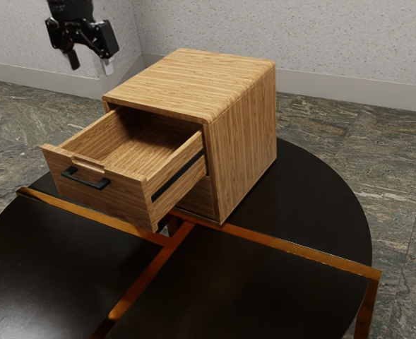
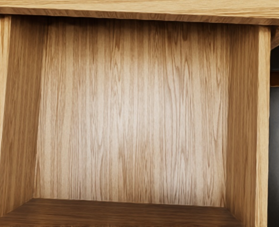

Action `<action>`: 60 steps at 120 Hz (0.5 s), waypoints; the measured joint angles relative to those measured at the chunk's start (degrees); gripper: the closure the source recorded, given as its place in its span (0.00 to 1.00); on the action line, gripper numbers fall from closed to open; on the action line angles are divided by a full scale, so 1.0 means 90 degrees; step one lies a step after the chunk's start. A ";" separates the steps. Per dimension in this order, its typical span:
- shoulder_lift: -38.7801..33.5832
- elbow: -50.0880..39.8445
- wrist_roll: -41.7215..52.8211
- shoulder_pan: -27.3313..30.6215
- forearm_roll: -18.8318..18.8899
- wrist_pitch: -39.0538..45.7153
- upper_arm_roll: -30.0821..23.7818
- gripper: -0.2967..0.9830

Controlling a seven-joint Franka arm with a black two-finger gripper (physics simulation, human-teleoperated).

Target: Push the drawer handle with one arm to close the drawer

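The box (image 1: 243, 127) and its drawer (image 1: 123, 194) are honey brown, with thin, wiggly, darker wood lines. The handle (image 1: 86, 181) is black. The gripper (image 1: 91, 65) is black with one pale tip. Shiny orange-brown strips (image 1: 292, 247) cross the black counter (image 1: 229, 289). The floor (image 1: 384, 169) has grey-green swirls; the pale grey wall (image 1: 321, 42) has tiny specks.

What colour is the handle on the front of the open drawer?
The handle is black; it shows best in the exterior view.
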 joint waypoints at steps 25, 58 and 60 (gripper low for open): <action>-0.0899 -0.0908 -0.0004 0.0090 0.0003 0.0006 -0.0148 0.23; -0.3617 -0.4527 -0.0267 0.0011 0.0224 0.0521 -0.0319 0.48; -0.3751 -0.4726 -0.0289 0.0011 0.0259 0.0591 -0.0320 0.51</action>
